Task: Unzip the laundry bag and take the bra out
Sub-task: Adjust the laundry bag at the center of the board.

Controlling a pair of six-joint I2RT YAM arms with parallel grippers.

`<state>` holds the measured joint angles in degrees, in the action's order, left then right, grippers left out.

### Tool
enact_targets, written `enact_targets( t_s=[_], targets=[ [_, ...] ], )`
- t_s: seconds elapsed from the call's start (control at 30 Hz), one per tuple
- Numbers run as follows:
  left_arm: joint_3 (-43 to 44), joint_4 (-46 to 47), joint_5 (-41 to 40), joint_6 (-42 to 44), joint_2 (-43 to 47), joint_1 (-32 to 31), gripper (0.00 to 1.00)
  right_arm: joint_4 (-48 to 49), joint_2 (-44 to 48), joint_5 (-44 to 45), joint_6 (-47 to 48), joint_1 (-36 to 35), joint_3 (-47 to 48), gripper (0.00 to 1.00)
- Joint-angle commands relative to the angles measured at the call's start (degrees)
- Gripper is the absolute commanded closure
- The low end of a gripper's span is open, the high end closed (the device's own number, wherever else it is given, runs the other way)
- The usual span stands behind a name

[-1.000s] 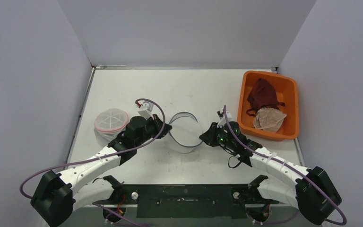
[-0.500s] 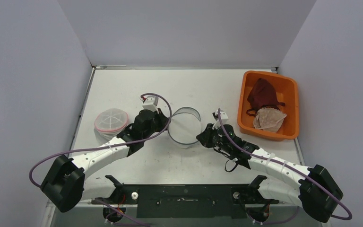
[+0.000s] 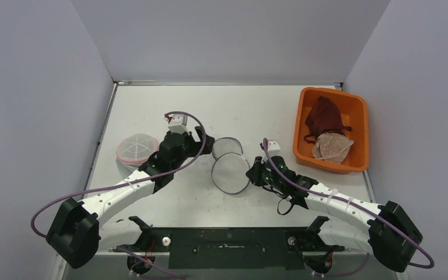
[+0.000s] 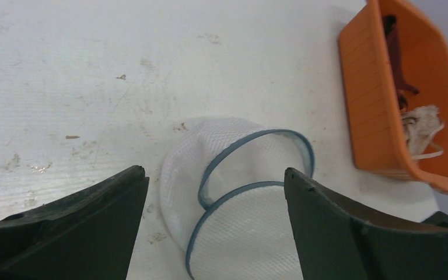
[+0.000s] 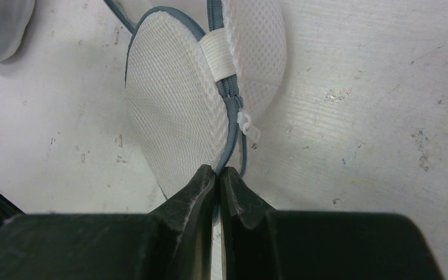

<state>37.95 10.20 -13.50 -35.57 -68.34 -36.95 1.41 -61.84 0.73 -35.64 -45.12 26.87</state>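
The laundry bag [image 3: 231, 174] is white mesh with a blue-grey rim, and it lies unzipped mid-table, folded into two round lobes. My left gripper [image 3: 208, 144] hovers open just left of its upper lobe, its fingers [image 4: 93, 216] wide apart above the bag [image 4: 251, 233] and touching nothing. My right gripper [image 3: 252, 174] is shut on the bag's blue-grey zipper edge [image 5: 231, 149] at the right side, and the white zipper pull [image 5: 248, 125] sits just beyond its tips [image 5: 217, 170]. No bra shows inside the bag. A dark red bra [image 3: 322, 116] and a beige one [image 3: 332, 146] lie in the orange bin.
The orange bin [image 3: 299, 125] stands at the right, close to my right arm. A second mesh bag with a pink rim [image 3: 137, 147] lies left of my left arm. Grey walls close off the back and both sides.
My left gripper has opened and let go of the bag's rim. The bag, earlier stretched open as one wide ring between both grippers, has folded into two lobes. The right grip is unchanged.
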Motion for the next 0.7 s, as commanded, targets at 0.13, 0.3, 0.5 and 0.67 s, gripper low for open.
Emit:
enact_targets(
  t_s=[0.13, 0.3, 0.5, 0.67],
  targets=[
    [-2.4, 6.5, 7.9, 1.7, 3.0, 0.5, 0.06, -3.5, 4.0, 0.9, 4.4, -0.2, -0.6, 0.95],
    [-0.2, 7.5, 9.2, 3.7, -2.3, 0.6, 0.11, -3.8, 5.1, -2.0, 4.8, 0.5, -0.8, 0.95],
    [3.0, 7.9, 11.5, 3.6, -8.6, 1.2, 0.27, -3.1, 7.3, -8.1, 4.3, 3.6, -1.5, 0.95],
    [4.3, 8.8, 13.4, 3.5, -12.2, 1.3, 0.36, -2.1, 7.3, -11.4, 4.2, 6.0, -2.0, 0.95]
  ],
)
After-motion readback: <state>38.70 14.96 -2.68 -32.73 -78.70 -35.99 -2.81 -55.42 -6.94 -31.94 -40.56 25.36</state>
